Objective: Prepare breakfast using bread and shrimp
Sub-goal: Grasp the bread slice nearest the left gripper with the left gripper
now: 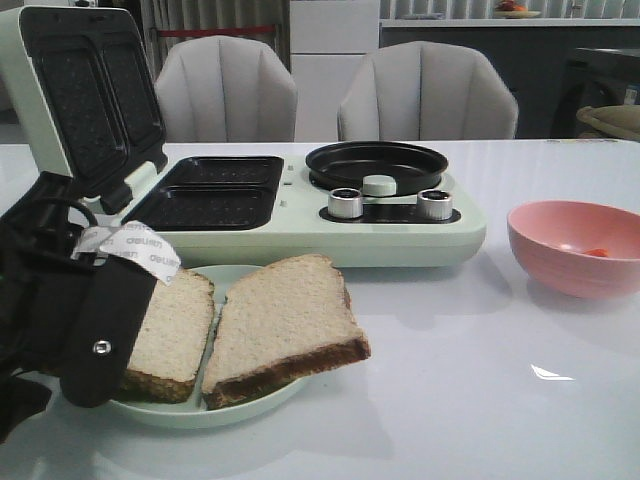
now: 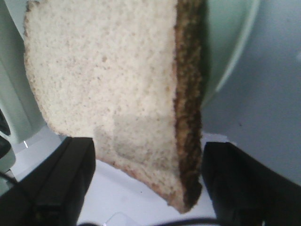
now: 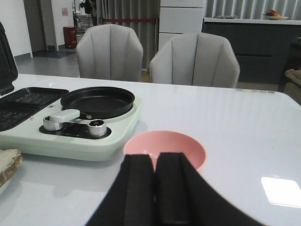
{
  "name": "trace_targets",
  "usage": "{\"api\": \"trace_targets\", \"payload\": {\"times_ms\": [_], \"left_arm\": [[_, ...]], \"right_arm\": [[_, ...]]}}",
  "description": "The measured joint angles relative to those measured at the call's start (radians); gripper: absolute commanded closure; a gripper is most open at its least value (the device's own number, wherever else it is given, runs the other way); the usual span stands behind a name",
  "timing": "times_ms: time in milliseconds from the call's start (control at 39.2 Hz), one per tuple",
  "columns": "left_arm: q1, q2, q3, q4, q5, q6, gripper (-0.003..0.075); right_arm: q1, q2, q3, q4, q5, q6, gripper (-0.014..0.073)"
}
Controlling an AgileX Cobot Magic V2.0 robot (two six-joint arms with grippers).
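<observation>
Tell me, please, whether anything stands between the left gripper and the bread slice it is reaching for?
Nothing visible does. The left gripper is open with its fingers on either side of one bread slice on the plate, nothing between them.

The front view looks forward over the table; the left wrist view sits very near the bread (image 2: 113, 89); the right wrist view shares the breakfast maker (image 3: 70, 136) with the front view.
</observation>
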Motion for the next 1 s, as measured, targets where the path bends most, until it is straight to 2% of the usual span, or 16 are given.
{"api": "trace_targets", "payload": {"times_ms": [128, 204, 332, 536, 613, 996], "left_arm": [[0.009, 0.008, -0.023, 0.032, -0.021, -0.002, 0.0178], [0.015, 0.008, -0.034, 0.044, -0.035, -0.002, 0.0205], [0.025, 0.008, -0.038, 0.062, -0.051, -0.002, 0.0314], [0.029, 0.012, -0.038, 0.065, -0.049, -0.002, 0.0549], [0.029, 0.012, -0.038, 0.065, -0.049, -0.002, 0.0605], [0.023, -0.003, -0.038, 0.067, 0.035, -0.002, 0.0606]], "right_arm": [[0.0, 0.0, 0.0, 0.0, 0.0, 0.0, 0.0459], [0.0, 0.0, 0.0, 0.0, 0.0, 0.0, 0.0459], [0.0, 0.0, 0.0, 0.0, 0.0, 0.0, 0.0459], [0.0, 0.0, 0.0, 0.0, 0.0, 0.0, 0.0459], [0.0, 0.0, 0.0, 0.0, 0.0, 0.0, 0.0459], [0.0, 0.0, 0.0, 0.0, 0.0, 0.0, 0.0459]]}}
